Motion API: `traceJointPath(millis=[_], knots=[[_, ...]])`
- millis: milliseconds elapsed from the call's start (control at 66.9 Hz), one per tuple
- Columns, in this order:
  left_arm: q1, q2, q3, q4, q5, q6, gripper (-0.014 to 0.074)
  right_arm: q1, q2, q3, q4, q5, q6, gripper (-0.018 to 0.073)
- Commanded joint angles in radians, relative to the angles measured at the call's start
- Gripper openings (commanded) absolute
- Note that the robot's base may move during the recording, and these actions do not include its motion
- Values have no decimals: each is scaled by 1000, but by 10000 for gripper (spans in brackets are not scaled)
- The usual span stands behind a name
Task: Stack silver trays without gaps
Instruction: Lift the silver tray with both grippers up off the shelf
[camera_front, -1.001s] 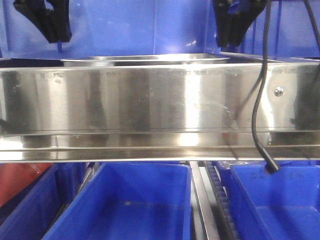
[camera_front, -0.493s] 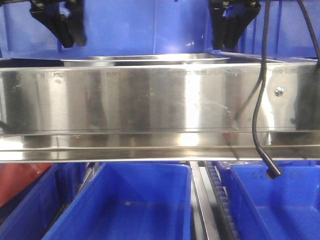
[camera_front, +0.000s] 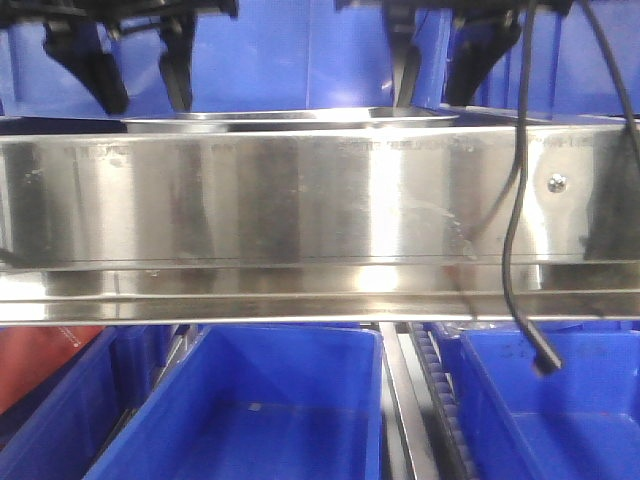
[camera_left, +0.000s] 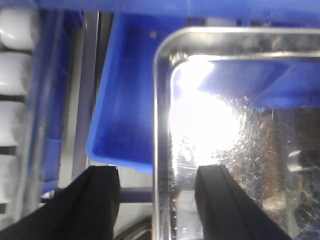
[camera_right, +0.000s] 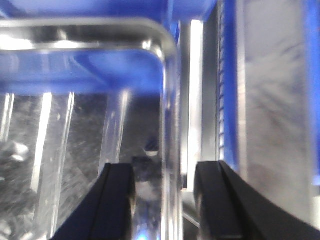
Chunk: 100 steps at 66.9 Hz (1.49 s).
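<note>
The rail (camera_front: 300, 200) walls off the tray (camera_front: 290, 117) from the front, so the only open way in is from above. The left gripper (camera_left: 157, 172) straddles the tray's left rim with room on either side. The right gripper (camera_right: 165, 170) does the same at the right rim. A cable (camera_front: 515, 250) dangles across the rail on the right.

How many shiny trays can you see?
1. The silver tray sits behind the steel rail, near the top. More could be nested in it or hidden behind the rail.
</note>
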<state>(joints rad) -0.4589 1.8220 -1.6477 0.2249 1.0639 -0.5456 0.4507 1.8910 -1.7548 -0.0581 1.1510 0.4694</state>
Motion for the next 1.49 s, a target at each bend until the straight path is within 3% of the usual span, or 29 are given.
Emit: traceJointPath(millis=[0,179,941,1061,1210,1479], knots=[[-3,3,-8,-12,2,-7,274,1,11,-11,0,-15,0,201],[18,26,-8,-56,-4,-5,274,-1,22,-11,0,-18,0,201],[18,49,-8,-64,-5,14,271,-1,46,-3,-12,-1,2,190],[18,49,-8,-64,-5,14,190,-1,46,-3,-12,-1,2,117],[18,49,-8,-64,-5,14,-34,-1,46,-3,-12,-1,2,-22],[18,47,-8,-59,-13,14,-9,-1,44,-11,-12,-14,2,-24]])
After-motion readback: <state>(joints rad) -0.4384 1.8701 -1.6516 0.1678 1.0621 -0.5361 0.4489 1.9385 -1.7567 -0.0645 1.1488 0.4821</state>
